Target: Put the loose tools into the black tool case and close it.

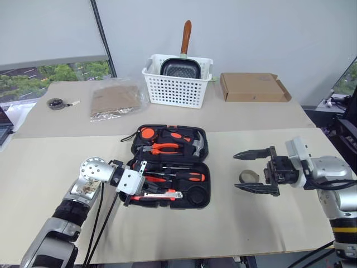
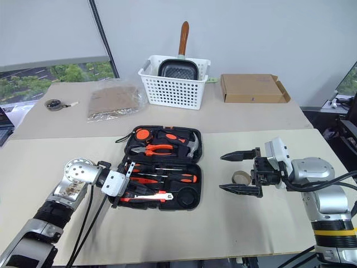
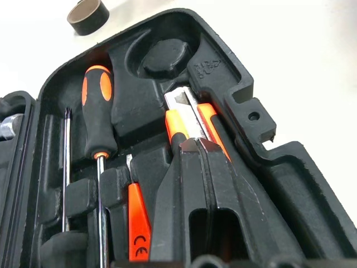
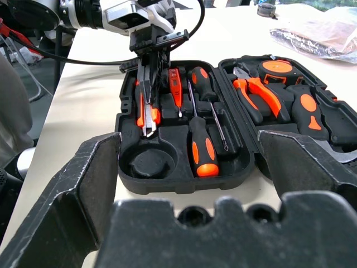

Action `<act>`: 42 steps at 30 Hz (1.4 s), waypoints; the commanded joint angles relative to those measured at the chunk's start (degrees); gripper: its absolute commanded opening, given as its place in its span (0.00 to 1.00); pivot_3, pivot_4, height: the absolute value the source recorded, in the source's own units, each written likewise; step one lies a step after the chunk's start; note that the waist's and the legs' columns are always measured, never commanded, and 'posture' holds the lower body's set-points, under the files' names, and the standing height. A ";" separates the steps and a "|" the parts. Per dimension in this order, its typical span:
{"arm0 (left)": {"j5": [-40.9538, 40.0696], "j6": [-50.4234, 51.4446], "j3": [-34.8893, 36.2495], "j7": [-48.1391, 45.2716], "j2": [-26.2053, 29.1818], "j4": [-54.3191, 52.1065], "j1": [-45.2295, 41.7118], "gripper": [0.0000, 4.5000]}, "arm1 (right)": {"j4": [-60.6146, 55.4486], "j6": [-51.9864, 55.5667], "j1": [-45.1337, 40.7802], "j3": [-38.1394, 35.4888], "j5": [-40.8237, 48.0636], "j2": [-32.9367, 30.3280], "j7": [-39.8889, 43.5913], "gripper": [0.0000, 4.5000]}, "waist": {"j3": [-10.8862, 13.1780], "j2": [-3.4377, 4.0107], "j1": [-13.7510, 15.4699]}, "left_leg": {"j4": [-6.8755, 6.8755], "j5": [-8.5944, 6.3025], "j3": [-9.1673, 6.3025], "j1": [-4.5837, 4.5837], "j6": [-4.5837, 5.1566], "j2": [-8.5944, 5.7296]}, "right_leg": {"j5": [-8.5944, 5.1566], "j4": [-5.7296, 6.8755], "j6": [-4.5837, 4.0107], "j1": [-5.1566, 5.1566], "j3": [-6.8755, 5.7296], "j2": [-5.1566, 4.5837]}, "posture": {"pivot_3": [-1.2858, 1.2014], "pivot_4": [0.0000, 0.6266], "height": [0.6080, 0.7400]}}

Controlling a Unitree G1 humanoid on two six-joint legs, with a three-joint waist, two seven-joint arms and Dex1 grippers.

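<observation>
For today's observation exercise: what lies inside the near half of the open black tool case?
In the black tool case: two screwdrivers, a tester pen and the utility knife, partly covered by the shut left gripper. The round slot is empty.

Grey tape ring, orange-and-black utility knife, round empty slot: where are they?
Small grey tape ring [image 1: 249, 177], left eye view, its outer wall.
Orange-and-black utility knife [image 4: 146, 114], right wrist view, its body.
Round empty slot [image 4: 146, 162], right wrist view, its floor.

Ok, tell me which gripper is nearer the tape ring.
Right. The right gripper hangs open with the tape ring on the table between its fingers. The left gripper is shut, across the open tool case from the ring, pressing on the utility knife.
</observation>
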 commanded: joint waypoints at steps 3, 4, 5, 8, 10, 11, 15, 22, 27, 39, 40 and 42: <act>4.18 3.05 -3.29 -0.03 0.72 3.38 1.43 0.00 | -1.38 -0.31 -0.52 -1.40 1.07 -0.65 -0.14 1.00 | -0.09 0.16 0.01 | -0.02 0.00 0.00 0.17 -0.01 0.05 | -0.01 0.02 0.00 0.11 0.00 0.00 | 0.52 0.24 0.70; 4.40 3.12 -3.55 -0.05 0.80 3.54 1.44 0.00 | -1.40 -0.28 -0.53 -1.40 1.09 -0.71 -0.10 1.00 | -0.13 0.21 0.06 | -0.03 0.00 -0.01 0.18 -0.01 0.06 | -0.01 0.02 0.00 0.12 -0.01 0.01 | 0.52 0.24 0.70; 4.63 3.03 -3.77 -0.09 0.85 3.70 1.45 0.00 | -1.41 -0.28 -0.53 -1.40 1.09 -0.75 -0.08 1.00 | -0.17 0.28 0.11 | -0.03 0.00 -0.01 0.18 -0.01 0.06 | -0.01 0.03 0.00 0.13 -0.01 0.01 | 0.52 0.24 0.70; 4.65 3.37 -3.70 0.68 0.67 3.75 1.59 0.00 | -1.46 -0.22 -0.39 -1.52 1.04 -0.94 -0.10 1.00 | -0.23 0.38 0.16 | -0.03 0.00 -0.01 0.19 -0.01 0.06 | -0.01 0.02 0.00 0.13 -0.01 0.01 | 0.52 0.24 0.70; 4.40 3.80 -3.46 1.24 0.48 3.67 1.61 0.00 | -1.43 -0.15 -0.31 -1.60 0.94 -1.09 -0.20 1.00 | -0.25 0.41 0.22 | -0.03 0.00 -0.01 0.19 0.00 0.06 | -0.01 0.02 0.00 0.13 -0.01 0.00 | 0.52 0.24 0.70; 3.22 5.15 -2.55 2.10 0.13 2.87 1.64 0.00 | -1.49 -0.11 0.10 -1.78 0.63 -1.52 -0.28 1.00 | -0.25 0.41 0.25 | -0.03 0.00 -0.01 0.19 0.00 0.06 | -0.01 0.01 0.00 0.14 -0.01 0.00 | 0.52 0.24 0.70; -3.05 13.61 1.25 4.55 -0.98 -2.31 2.08 0.00 | -1.39 -0.67 1.90 -1.68 -1.94 -3.60 -1.31 1.00 | -0.23 0.39 0.74 | -0.02 0.00 -0.01 0.16 0.00 0.05 | -0.01 -0.01 0.00 0.13 0.00 -0.02 | 0.52 0.24 0.70; -11.68 30.71 7.18 11.61 0.04 -18.75 5.24 0.00 | -1.41 -0.25 4.56 -0.14 -10.49 -6.76 -8.39 1.00 | -0.02 0.03 0.59 | 0.04 0.03 -0.04 -0.69 0.03 0.03 | 0.05 -0.04 0.09 -0.54 -0.01 0.06 | 0.52 0.24 0.70; -20.61 43.90 10.58 11.08 5.39 -31.87 8.86 0.30 | -3.22 1.95 7.32 -0.06 -13.49 -9.69 -10.77 1.00 | 0.04 -0.05 0.06 | -0.03 0.00 0.03 -0.71 0.01 0.00 | -0.01 -0.13 0.18 -0.53 0.00 0.05 | 0.52 0.24 0.70; -23.89 53.92 12.92 11.55 13.77 -43.45 12.17 0.99 | -4.07 6.78 7.61 4.93 -18.89 -11.15 -15.08 1.00 | 0.12 -0.18 0.02 | -0.03 -0.06 -0.09 -0.63 0.09 -0.02 | -0.11 -0.12 0.25 -0.49 -0.01 0.05 | 0.52 0.24 0.70; -23.92 54.42 13.17 12.22 13.79 -44.10 12.16 1.00 | -3.72 6.89 7.32 5.16 -19.11 -10.94 -15.41 0.94 | 0.12 -0.17 0.01 | -0.03 -0.06 -0.09 -0.64 0.08 -0.03 | -0.11 -0.12 0.25 -0.50 0.00 0.04 | 0.52 0.24 0.70; -24.00 55.47 13.51 13.43 13.75 -45.20 11.81 1.00 | -2.95 6.55 6.74 5.75 -19.60 -10.71 -15.79 0.83 | 0.12 -0.18 -0.02 | -0.03 -0.06 -0.08 -0.67 0.08 -0.03 | -0.11 -0.14 0.25 -0.51 0.00 0.06 | 0.52 0.24 0.70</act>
